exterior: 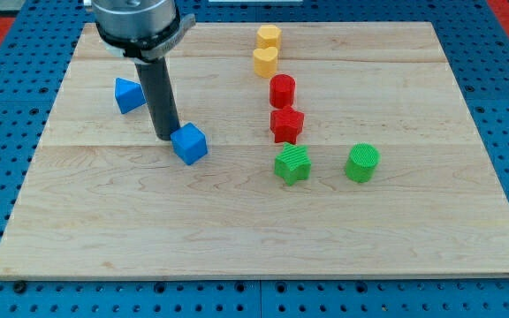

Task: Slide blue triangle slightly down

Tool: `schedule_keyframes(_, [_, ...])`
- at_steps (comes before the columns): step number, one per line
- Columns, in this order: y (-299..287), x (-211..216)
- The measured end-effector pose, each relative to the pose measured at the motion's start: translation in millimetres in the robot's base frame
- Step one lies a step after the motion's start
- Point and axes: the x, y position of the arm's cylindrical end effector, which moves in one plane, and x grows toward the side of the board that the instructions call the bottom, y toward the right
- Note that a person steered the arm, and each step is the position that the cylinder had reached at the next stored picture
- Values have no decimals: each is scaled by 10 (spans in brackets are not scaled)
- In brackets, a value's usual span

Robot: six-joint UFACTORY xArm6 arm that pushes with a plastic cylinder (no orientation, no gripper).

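The blue triangle point(129, 94) lies on the wooden board point(263, 230) at the view's upper left. My tip point(166, 137) rests on the board, right of and below the triangle, apart from it. The tip stands just left of a blue cube point(189, 143), very close to or touching it. The dark rod rises from the tip to the arm's head at the view's top.
A column of blocks runs down the middle: a yellow hexagon block point(269, 37), a yellow heart-shaped block point(265, 61), a red cylinder point(282, 90), a red star-like block point(286, 124), a green star point(292, 164). A green cylinder point(361, 162) stands to their right.
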Motion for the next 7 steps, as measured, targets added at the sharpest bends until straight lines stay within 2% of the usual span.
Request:
schedule_keyframes(2, [104, 238])
schedule_keyframes(3, [312, 526])
schedule_keyframes(4, [-53, 513])
schedule_keyframes(5, [-79, -297])
schedule_keyframes(6, [166, -973])
schedule_keyframes(7, [-386, -1230])
